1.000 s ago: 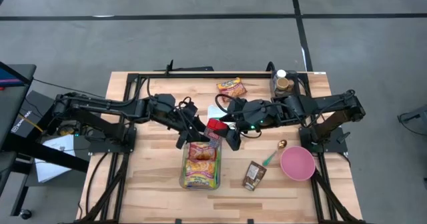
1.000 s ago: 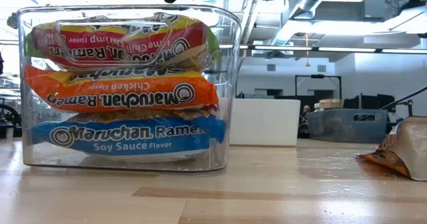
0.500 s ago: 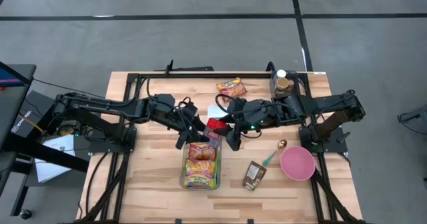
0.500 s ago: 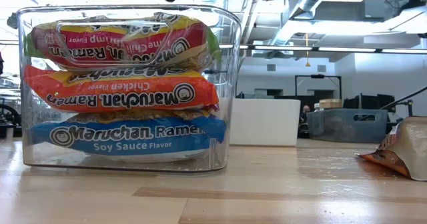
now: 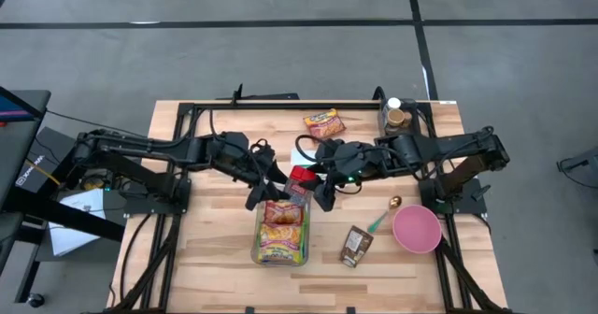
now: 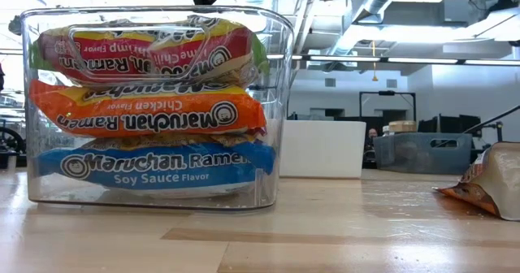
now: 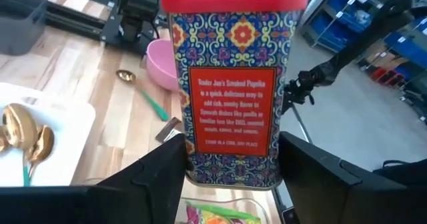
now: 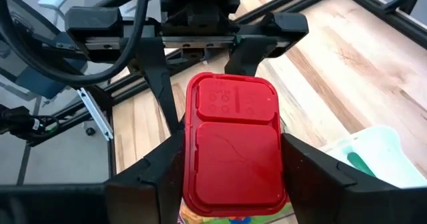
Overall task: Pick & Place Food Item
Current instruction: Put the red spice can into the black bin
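Observation:
A paprika tin with a red lid and a blue patterned body hangs upright between my two grippers. It is just above the far end of a clear bin. The bin stands on the table and holds stacked ramen packets. My left gripper reaches in from the table's left and is opening at the tin's lower part. My right gripper reaches in from the table's right and is shut on the tin just below its lid. My left gripper is loosening its fingers at the tin's two narrow sides, close to the tin's bottom. The fingers come from the table's left, slanting a little down. The tin stands upright, lid up, clear of the bin. My right gripper has a finger on each side of the tin's upper end, by the lid's edge. It comes from the table's right, slanting down onto the lid end. The lid hides the exact places of contact.
A white tray with gold spoons lies behind the grippers. At the right are a pink bowl, a green-handled spoon and a brown packet. A ramen packet and jars sit at the far edge.
My left gripper has tipped a little at the wrist. The tin has stayed in place above the bin, between both grippers.

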You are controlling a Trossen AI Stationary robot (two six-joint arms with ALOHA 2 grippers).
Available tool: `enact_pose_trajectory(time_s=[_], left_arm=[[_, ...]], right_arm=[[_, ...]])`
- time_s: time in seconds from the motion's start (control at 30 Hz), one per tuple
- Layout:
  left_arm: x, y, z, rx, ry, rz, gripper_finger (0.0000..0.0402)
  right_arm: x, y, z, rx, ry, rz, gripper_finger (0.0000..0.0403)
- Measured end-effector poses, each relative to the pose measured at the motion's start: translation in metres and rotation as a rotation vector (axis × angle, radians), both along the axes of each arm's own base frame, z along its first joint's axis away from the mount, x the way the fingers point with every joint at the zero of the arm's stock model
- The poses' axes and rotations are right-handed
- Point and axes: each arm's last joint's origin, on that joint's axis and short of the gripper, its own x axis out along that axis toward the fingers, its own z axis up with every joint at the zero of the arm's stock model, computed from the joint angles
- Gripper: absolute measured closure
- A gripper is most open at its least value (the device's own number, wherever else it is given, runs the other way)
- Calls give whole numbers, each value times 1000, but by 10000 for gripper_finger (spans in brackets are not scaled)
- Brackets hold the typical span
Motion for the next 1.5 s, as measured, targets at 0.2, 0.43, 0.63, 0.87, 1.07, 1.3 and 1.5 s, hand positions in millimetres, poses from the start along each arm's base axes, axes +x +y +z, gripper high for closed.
enact_pose_trajectory(time_s=[0.2, 0.43, 0.63, 0.87, 1.07, 1.3, 1.5], left_arm=[[-12, 2, 17, -14, -107, -7, 155], [-40, 16, 25, 5, -31, 65, 92], [-61, 21, 26, 32, 44, 95, 72], [-74, 23, 28, 76, 63, 178, 79], [-74, 24, 29, 111, 57, 206, 80], [-74, 26, 29, 131, 57, 243, 80], [-73, 26, 26, 137, 52, 260, 82]], right_arm=[[-6, 2, 8, 18, -19, 14, 205], [-8, 7, 3, 16, 20, 22, 204], [-17, 9, -2, -4, 101, -23, 204], [-52, 9, 5, -35, 180, -138, 203], [-91, 7, 10, -81, 259, -240, 203], [-139, 1, 9, -97, 322, -438, 203], [-167, -9, -5, -12, 251, -565, 203]])
